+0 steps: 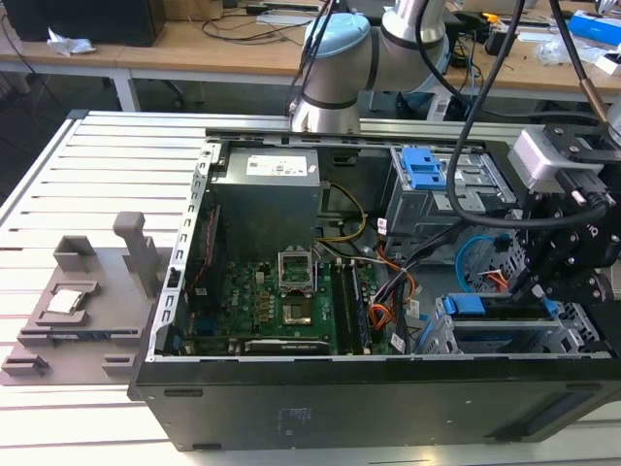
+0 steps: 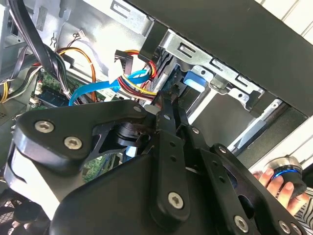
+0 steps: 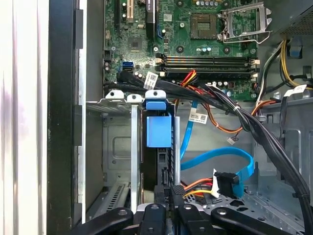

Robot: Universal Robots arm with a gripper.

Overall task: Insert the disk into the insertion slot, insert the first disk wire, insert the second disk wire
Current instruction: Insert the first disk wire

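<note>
The disk (image 3: 159, 131) sits edge-on in the slot (image 3: 117, 144), straight ahead of the claw (image 2: 166, 108). The claw is narrow and seems pinched on a dark plug (image 3: 171, 187) right at the disk's near edge. Coloured wires (image 3: 198, 185) trail off beside the claw to a spare connector (image 3: 226, 183). I judge the first wire to be the step in hand. Doing it well means holding the plug square to the disk's edge and pushing straight ahead along the disk, never at a slant, since such plugs are likely keyed and bind when tilted. The blue cable (image 3: 220, 155) loops just beside the claw, near enough to snag, so the push should keep clear of it.
</note>
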